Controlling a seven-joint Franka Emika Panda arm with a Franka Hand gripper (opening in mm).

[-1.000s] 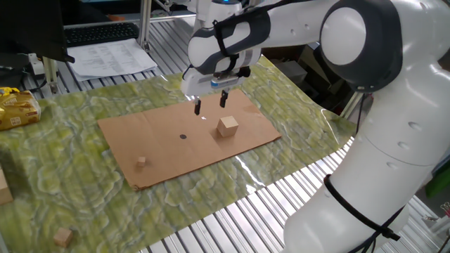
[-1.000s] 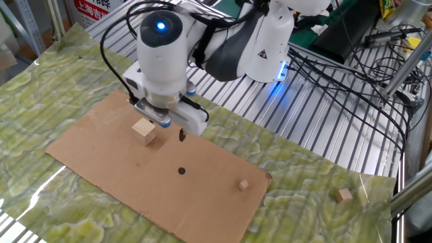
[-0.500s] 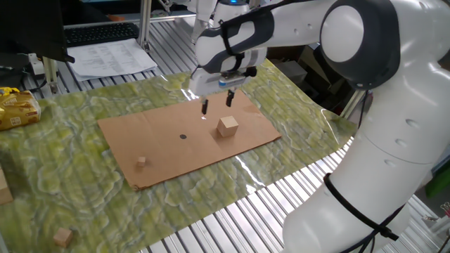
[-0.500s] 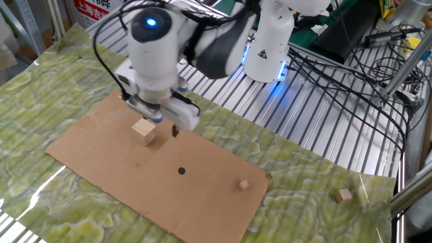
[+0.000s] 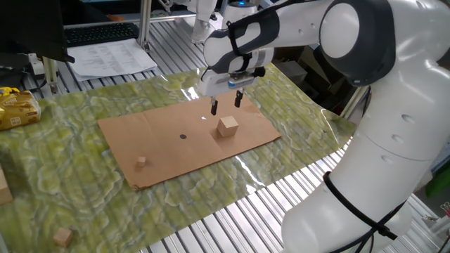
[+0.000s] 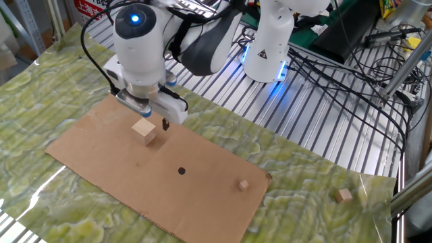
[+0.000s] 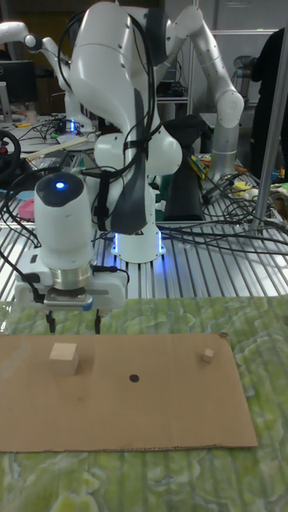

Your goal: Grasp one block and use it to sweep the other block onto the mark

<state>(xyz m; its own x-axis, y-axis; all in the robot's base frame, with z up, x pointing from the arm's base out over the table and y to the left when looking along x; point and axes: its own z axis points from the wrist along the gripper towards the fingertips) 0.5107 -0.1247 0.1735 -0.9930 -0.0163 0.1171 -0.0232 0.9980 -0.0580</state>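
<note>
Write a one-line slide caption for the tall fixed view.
Open gripper hovers just behind the largest cube on the cardboard, black mark at centre, tiny cube to the right.

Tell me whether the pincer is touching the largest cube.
Apart. In the tall fixed view the open pincer hangs above the largest cube, a clear gap between them.

Big wooden cube (image 5: 227, 126) sits on the cardboard sheet (image 5: 188, 138), on one side of the black dot (image 5: 183, 136) — tiny cube (image 5: 141, 161) is well over on the other. Gripper (image 5: 226, 106) hangs just above the big cube, jaws spread apart — not touching.
</note>
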